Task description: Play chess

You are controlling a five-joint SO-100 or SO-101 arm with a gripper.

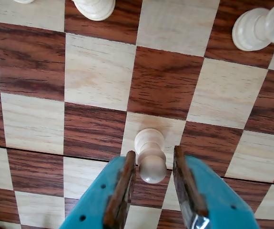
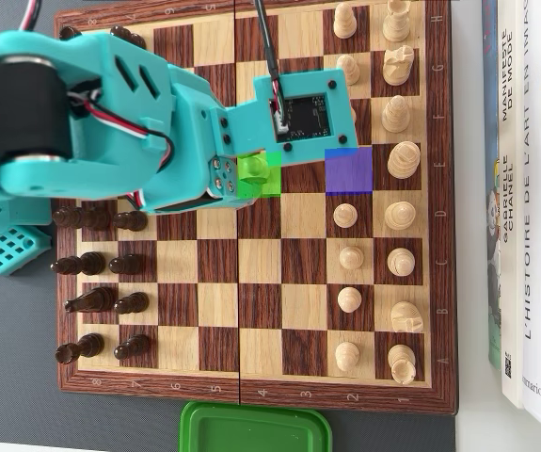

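Note:
A white pawn (image 1: 150,155) stands upright on a light square of the wooden chessboard (image 1: 98,71). In the wrist view my gripper (image 1: 154,153) is nearly closed around it, with one brown-padded teal finger on each side of its head. The left pad is close to the head and a gap shows on the right. From overhead, the teal arm (image 2: 148,122) reaches over the board (image 2: 251,391) and the same pawn (image 2: 259,169) sits in a green-tinted square. A blue-tinted empty square (image 2: 349,170) lies two squares to its right.
White pieces (image 2: 400,212) fill the board's right columns and dark pieces (image 2: 101,264) line the left. Two white pieces (image 1: 258,28) stand near the top of the wrist view. Books (image 2: 524,188) lie right of the board, and a green lid (image 2: 254,428) lies below it.

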